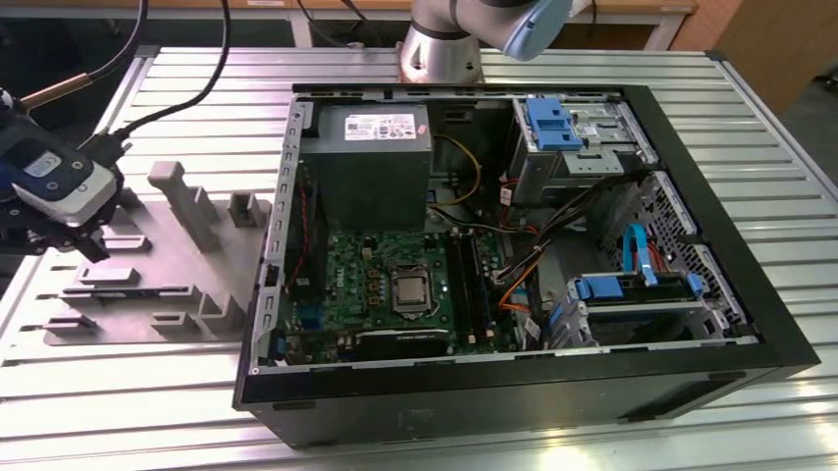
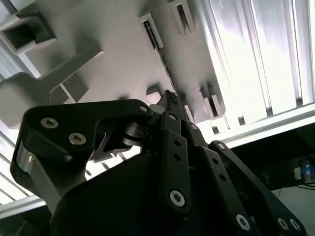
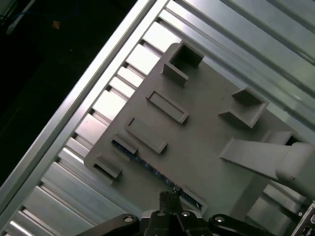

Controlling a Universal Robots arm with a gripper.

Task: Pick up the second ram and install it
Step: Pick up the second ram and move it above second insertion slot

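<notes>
Ribbed metal table with wooden furniture behind

The table (image 1: 786, 128) has a silver top made of long grooved strips, and bright light shines on its near edge. Behind it stands pale wooden furniture (image 1: 649, 12). The floor (image 1: 822, 98) beside the table looks dark.

The slim, long blue circuit-board stick (image 3: 147, 167) stands on its long edge in a narrow slot of a grey moulded plate (image 3: 206, 142). In the first wrist view it is seen edge-on, a thin, straight blue strip with pale flecks. One end runs beneath the end effector (image 3: 171, 197). In the exterior view the plate lies on the desk (image 1: 131, 402), at nine o'clock from the open black computer case (image 1: 524, 392).
</notes>
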